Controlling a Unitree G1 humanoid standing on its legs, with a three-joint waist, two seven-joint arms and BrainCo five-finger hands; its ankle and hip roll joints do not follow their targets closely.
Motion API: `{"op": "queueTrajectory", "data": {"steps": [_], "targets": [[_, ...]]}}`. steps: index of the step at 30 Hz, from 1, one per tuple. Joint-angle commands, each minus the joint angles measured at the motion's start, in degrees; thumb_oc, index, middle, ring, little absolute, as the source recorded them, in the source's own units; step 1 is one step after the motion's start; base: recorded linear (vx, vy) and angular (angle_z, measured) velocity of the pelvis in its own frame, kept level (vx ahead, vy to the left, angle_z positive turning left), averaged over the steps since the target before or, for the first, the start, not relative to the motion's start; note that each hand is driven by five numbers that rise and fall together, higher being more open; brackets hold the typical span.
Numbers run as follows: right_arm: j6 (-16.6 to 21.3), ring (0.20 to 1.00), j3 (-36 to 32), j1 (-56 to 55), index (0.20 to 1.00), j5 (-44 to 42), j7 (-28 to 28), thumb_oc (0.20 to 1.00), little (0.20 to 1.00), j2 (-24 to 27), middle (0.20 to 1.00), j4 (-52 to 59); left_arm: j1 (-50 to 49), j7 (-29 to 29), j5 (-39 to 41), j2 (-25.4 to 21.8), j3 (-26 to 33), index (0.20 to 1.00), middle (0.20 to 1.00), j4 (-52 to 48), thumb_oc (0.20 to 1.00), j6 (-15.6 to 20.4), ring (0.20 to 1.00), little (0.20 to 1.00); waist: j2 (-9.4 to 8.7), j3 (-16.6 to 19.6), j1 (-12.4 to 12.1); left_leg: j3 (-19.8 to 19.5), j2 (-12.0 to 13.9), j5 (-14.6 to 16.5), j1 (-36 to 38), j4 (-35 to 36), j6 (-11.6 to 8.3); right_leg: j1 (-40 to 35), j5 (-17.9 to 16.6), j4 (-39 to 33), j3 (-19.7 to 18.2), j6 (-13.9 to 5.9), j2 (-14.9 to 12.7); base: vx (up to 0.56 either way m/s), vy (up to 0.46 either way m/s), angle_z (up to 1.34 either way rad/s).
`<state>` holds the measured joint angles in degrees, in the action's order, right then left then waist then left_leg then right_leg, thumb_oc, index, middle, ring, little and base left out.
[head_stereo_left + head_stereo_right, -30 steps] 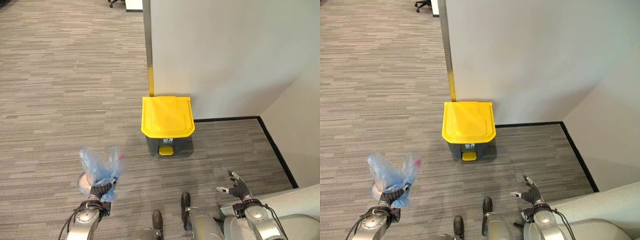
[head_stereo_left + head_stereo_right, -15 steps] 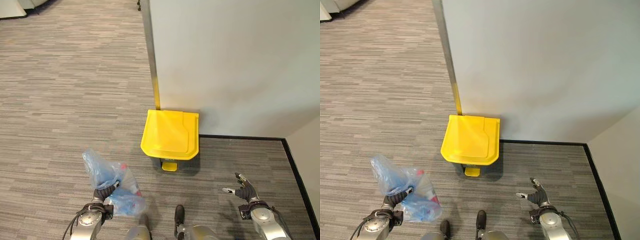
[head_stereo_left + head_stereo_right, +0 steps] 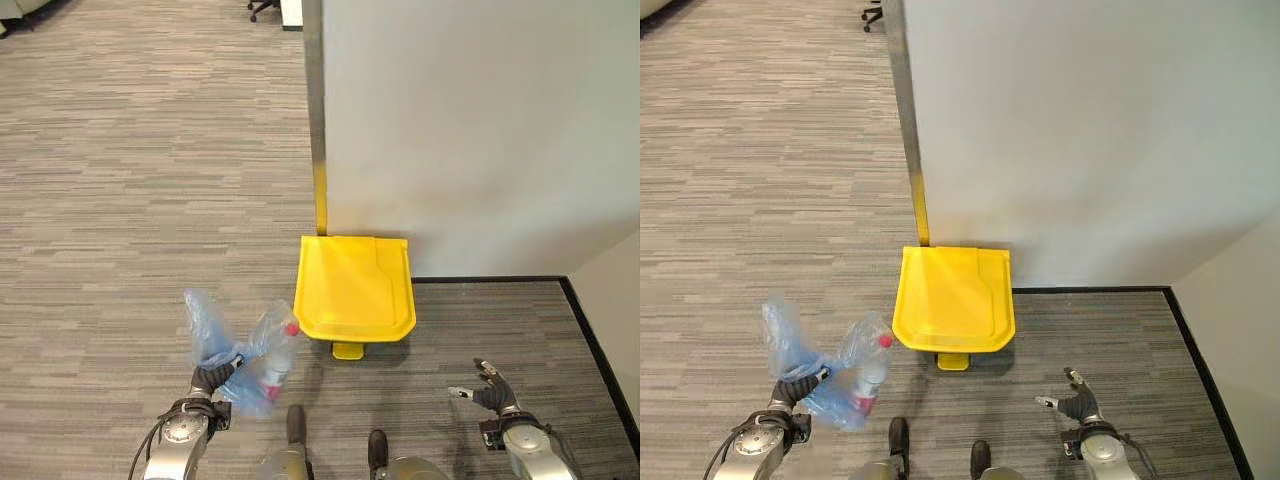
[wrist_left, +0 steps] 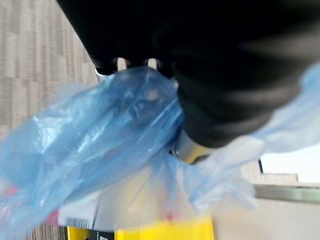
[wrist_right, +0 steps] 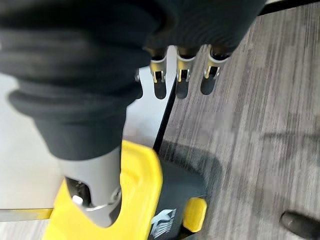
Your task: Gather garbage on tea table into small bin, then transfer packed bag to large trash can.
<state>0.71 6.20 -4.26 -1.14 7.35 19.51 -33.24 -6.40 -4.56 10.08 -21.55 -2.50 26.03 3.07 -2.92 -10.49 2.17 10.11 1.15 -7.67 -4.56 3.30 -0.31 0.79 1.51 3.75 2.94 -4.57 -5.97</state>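
Left hand point(image 3: 208, 380) is low on the left of the head views, fingers curled tight round the gathered neck of the bag point(image 3: 235, 350). Bag is translucent blue plastic, its loose top flaring above the grip and its body bulging to the hand's right. A clear bottle point(image 3: 277, 358) with a red cap shows through the plastic, standing roughly upright inside (other contents too blurred to identify). The left wrist view confirms the grip: blue film point(image 4: 105, 135) bunched directly against the dark cover, with yellow visible past it.

Right hand point(image 3: 1077, 405) is low on the right, clear of everything, fingers spread and relaxed, holding nothing. Its wrist view shows the fingers point(image 5: 182, 75) straight in a row over carpet point(image 5: 260, 135), thumb apart.

Beyond both hands stands the can point(image 3: 355, 288): dark grey body, yellow lid fully down, yellow pedal point(image 3: 348, 351) at its front base. The bag hangs just beside the can's left front corner, not touching it as far as can be seen. Can backs against a pale wall point(image 3: 480, 130), at the wall's outer corner, where a metal edge strip point(image 3: 317, 110) runs up with a yellow section at its foot. Black skirting point(image 3: 490, 280) runs along the wall's base to the right. Striped grey carpet extends far left.
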Motion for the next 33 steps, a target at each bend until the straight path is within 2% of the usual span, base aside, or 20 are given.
{"op": "queueTrajectory", "data": {"steps": [1, 4, 5, 7, 9, 12, 14, 21, 24, 25, 26, 27, 30, 31, 32, 33], "targets": [[1.35, 1.000, 0.05, 2.92, 1.000, 0.09, 1.10, 1.000, 1.000, 0.08, 1.000, 1.29, 0.56, -1.95, 0.09, -4.39, 1.79, 0.200, 0.200, -3.00, 0.200, 3.58, 0.200, 0.200, -1.78, 0.61, -1.98, -1.81, 1.04, 8.96, -2.18, -6.38, -0.55, 2.13, 3.18, 6.66, 0.96, -3.77, -3.07, 0.05, 0.170, -0.32], [1.22, 1.000, 0.54, 3.10, 1.000, 0.07, 0.74, 1.000, 1.000, 0.32, 1.000, 0.97, 0.52, -1.76, 0.26, -4.36, 1.87, 0.200, 0.200, -2.82, 0.200, 3.64, 0.200, 0.200, -2.14, 0.92, -1.87, -1.59, -0.13, 8.94, -0.09, -4.93, -0.02, 2.90, 2.93, 6.17, 0.81, -3.06, -0.39, 0.08, 0.105, -0.44], [1.24, 1.000, 0.85, 3.17, 1.000, -0.10, 0.83, 1.000, 1.000, 0.58, 1.000, 0.81, 0.32, -1.84, 0.45, -4.30, 1.87, 0.200, 0.200, -2.51, 0.200, 3.51, 0.200, 0.200, -2.04, 1.02, -1.78, -1.39, -0.80, 9.09, 1.22, -3.62, 0.21, 4.11, 2.62, 5.33, 1.50, -2.44, 1.86, 0.09, 0.072, -0.25], [1.26, 1.000, 0.97, 2.72, 1.000, -0.09, 0.95, 1.000, 1.000, 0.62, 1.000, 0.89, 0.05, -1.80, 0.68, -4.12, 1.77, 0.200, 0.200, -2.30, 0.200, 3.45, 0.200, 0.200, -2.02, 0.81, -1.73, -1.42, -1.44, 9.24, 1.88, -3.41, 0.28, 4.03, 2.89, 3.79, 2.89, -1.88, 2.80, 0.06, 0.022, -0.01], [1.50, 1.000, 0.72, 2.13, 1.000, -0.25, 1.17, 1.000, 1.000, 0.79, 1.000, 0.68, -0.36, -1.43, 0.49, -3.69, 1.58, 0.200, 0.200, -2.48, 0.200, 3.35, 0.200, 0.200, -2.37, 0.72, -1.31, -2.32, -2.03, 9.31, 1.88, -4.04, 0.20, 2.98, 2.85, 2.17, 1.41, -1.26, 3.64, 0.06, -0.035, 0.08], [1.40, 1.000, -0.65, 0.61, 1.000, -0.42, 1.31, 1.000, 1.000, 1.66, 1.000, 0.37, -2.60, -0.39, 0.56, -1.99, 1.99, 0.200, 0.200, -2.35, 0.200, 3.00, 0.200, 0.200, -2.16, 1.93, -1.37, -2.00, -2.29, 10.08, 3.31, -3.94, -0.43, -0.79, 1.31, -3.52, 3.21, -1.17, 2.95, 0.11, -0.050, 0.14], [1.42, 1.000, -0.86, 0.23, 1.000, -0.58, 1.20, 1.000, 1.000, 1.60, 1.000, 0.54, -3.17, -0.19, 0.48, -1.63, 1.97, 0.200, 0.200, -2.45, 0.200, 2.88, 0.200, 0.200, -2.35, 2.17, -1.40, -2.07, -2.40, 10.95, 3.77, -4.81, -0.35, -2.56, 1.37, -4.63, 3.96, -1.26, 2.54, 0.10, 0.009, 0.21], [1.11, 1.000, -0.61, 0.87, 1.000, -0.39, 1.21, 1.000, 1.000, 1.07, 1.000, 0.18, -2.46, -0.94, 0.55, -2.12, 2.06, 0.200, 0.200, -2.18, 0.200, 2.84, 0.200, 0.200, -2.57, 1.84, -1.92, -2.97, -2.84, 11.98, 2.69, -6.41, 0.28, -1.81, 1.55, -3.41, 3.70, -1.94, 1.63, 0.02, 0.071, 0.07], [0.90, 1.000, -0.30, 1.70, 1.000, -0.24, 1.33, 1.000, 1.000, 0.83, 1.000, 0.28, -1.82, -1.31, 0.78, -2.54, 1.98, 0.200, 0.200, -2.40, 0.200, 2.93, 0.200, 0.200, -2.47, 1.34, -2.35, -4.28, -3.59, 12.22, 1.49, -6.85, 1.05, 0.84, 2.14, 0.85, 2.92, -2.57, 1.04, -0.01, 0.152, -0.02], [0.90, 1.000, -0.10, 1.79, 1.000, -0.11, 1.36, 1.000, 1.000, 0.62, 1.000, 0.72, -1.29, -1.51, 0.67, -3.25, 2.14, 0.200, 0.200, -2.61, 0.200, 2.88, 0.200, 0.200, -2.37, 0.80, -2.34, -4.71, -4.02, 12.73, 1.47, -6.92, 1.72, 2.61, 2.69, 4.97, 2.41, -3.23, 0.69, 0.03, 0.179, -0.06], [0.83, 1.000, -0.09, 1.91, 1.000, -0.16, 1.32, 1.000, 1.000, 0.33, 1.000, 0.83, -1.06, -1.46, 0.56, -3.53, 2.11, 0.200, 0.200, -2.57, 0.200, 2.76, 0.200, 0.200, -2.47, 0.58, -2.32, -4.92, -4.30, 13.05, 1.83, -6.90, 1.86, 4.27, 2.47, 7.73, 2.29, -3.19, 0.61, 0.08, 0.200, -0.11], [0.76, 1.000, 0.19, 2.29, 1.000, -0.21, 1.17, 1.000, 1.000, 0.22, 1.000, 0.89, -0.50, -1.43, 0.56, -3.80, 1.95, 0.200, 0.200, -2.65, 0.200, 2.87, 0.200, 0.200, -2.43, -0.40, -2.03, -5.16, -4.65, 13.57, 3.11, -6.66, 2.02, 7.50, 0.43, 10.10, 2.84, -3.18, 0.57, 0.09, 0.116, -0.08], [0.90, 1.000, -0.21, 2.63, 1.000, -0.54, 1.56, 1.000, 1.000, 0.45, 1.000, 1.31, 0.26, -1.51, 0.42, -4.41, 1.62, 0.200, 0.200, -2.84, 0.200, 2.95, 0.200, 0.200, -2.05, -2.07, -0.44, -5.66, -5.41, 14.26, 5.93, -5.69, 2.00, 13.52, -3.25, 9.36, 4.61, -3.57, 1.09, 0.15, 0.096, 0.01], [0.81, 1.000, -0.56, 2.25, 1.000, -0.65, 1.75, 1.000, 1.000, 0.58, 1.000, 1.24, 0.75, -1.32, 0.30, -4.41, 1.33, 0.200, 0.200, -2.89, 0.200, 2.98, 0.200, 0.200, -1.98, -2.83, 0.91, -6.57, -6.10, 15.22, 7.78, -5.48, 1.83, 15.89, -3.97, 6.56, 5.75, -4.10, 1.80, 0.17, 0.072, 0.52], [0.80, 1.000, -0.56, 2.25, 1.000, -0.65, 1.75, 1.000, 1.000, 0.61, 1.000, 1.24, 0.75, -1.31, 0.30, -4.38, 1.32, 0.200, 0.200, -2.88, 0.200, 2.98, 0.200, 0.200, -1.83, -2.93, 1.08, -6.77, -5.97, 15.31, 7.91, -5.50, 1.80, 15.63, -3.95, 6.43, 5.98, -4.09, 1.86, 0.24, 0.072, 0.64], [0.88, 1.000, -0.78, 1.90, 1.000, -0.73, 1.88, 1.000, 1.000, 0.67, 1.000, 0.74, 1.58, -1.34, -0.17, -4.30, 1.16, 0.200, 0.200, -1.93, 0.200, 3.20, 0.200, 0.200, -1.88, -3.23, 2.12, -7.39, -6.66, 16.29, 8.89, -6.04, 1.47, 16.47, -4.72, 2.84, 7.31, -4.30, 2.12, 0.20, 0.033, 0.61]]}}
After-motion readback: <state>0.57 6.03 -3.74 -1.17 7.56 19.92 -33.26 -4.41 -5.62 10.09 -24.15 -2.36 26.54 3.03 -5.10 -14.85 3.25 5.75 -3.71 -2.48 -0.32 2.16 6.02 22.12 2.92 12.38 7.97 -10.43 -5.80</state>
